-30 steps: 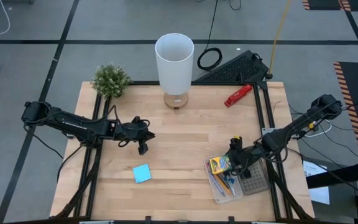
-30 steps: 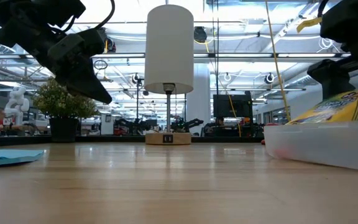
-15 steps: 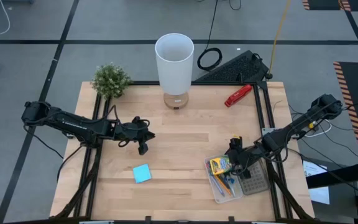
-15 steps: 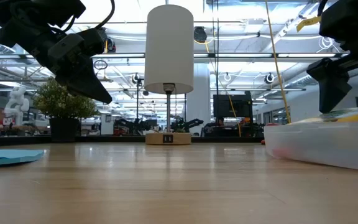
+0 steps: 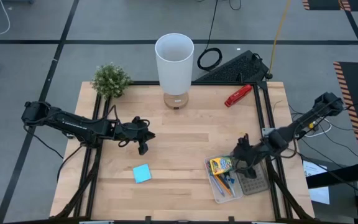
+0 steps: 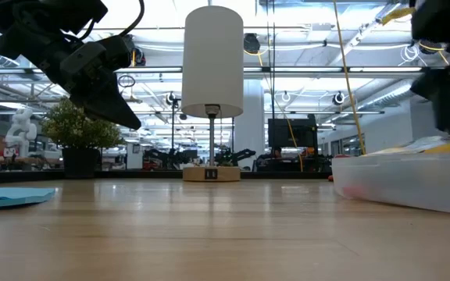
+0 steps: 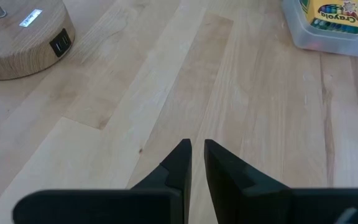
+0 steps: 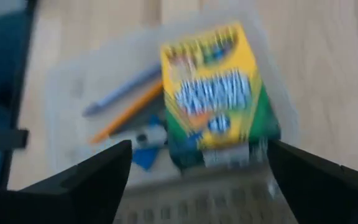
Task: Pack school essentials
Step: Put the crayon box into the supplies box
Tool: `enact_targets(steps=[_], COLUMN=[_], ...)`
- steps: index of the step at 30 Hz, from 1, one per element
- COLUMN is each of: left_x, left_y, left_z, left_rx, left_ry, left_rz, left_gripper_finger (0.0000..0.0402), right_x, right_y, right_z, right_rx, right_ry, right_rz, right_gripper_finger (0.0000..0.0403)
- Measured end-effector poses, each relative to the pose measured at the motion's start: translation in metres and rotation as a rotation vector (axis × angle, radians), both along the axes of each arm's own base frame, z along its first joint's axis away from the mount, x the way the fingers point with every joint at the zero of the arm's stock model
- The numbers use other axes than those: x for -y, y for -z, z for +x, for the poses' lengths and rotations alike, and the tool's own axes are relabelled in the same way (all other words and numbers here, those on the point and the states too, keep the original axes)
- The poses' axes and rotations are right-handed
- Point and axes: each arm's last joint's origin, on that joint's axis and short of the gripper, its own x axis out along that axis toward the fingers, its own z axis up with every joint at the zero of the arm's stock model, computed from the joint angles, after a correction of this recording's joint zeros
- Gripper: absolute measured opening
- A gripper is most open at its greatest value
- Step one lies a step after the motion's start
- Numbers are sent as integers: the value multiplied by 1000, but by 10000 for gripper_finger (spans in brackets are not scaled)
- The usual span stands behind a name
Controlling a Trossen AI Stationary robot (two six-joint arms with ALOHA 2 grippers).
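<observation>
I saw the crayon box lying in the clear tray, lower right of the high view, my right gripper spread wide above it. The blue sticky-note pad lay lower left of centre; I judged it light, thin, best pinched at its edges. My left gripper, fingers nearly closed, hovered near it.

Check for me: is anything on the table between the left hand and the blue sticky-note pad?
Nothing visible is. The left hand hangs over bare wood, fingers nearly shut, and the blue sticky-note pad lies flat just in front of it with only open tabletop between. The clear box sits off to the right.
</observation>
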Motion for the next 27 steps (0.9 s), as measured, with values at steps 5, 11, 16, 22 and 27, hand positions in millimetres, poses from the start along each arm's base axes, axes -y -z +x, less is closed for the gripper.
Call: enact_targets(steps=[5, 11, 16, 22, 27], left_x=[0, 0, 0, 0, 0], left_y=[0, -1, -1, -1, -3], left_z=[0, 0, 0, 1, 3], left_rx=[3, 6, 7, 16, 44], left_ry=[0, 1, 1, 3, 8], left_rz=[0, 1, 1, 3, 8], left_gripper_finger=[47, 47, 47, 47, 47], right_x=[-5, -9, -12, -17, -20], right_y=[8, 13, 17, 21, 23], right_z=[-9, -8, -4, 2, 10], right_rx=[-93, -93, -105, -86, -52], right_ry=[14, 22, 35, 6, -21], right_rz=[-41, -93, -89, -95, -99], right_gripper_finger=[313, 222, 126, 16, 16])
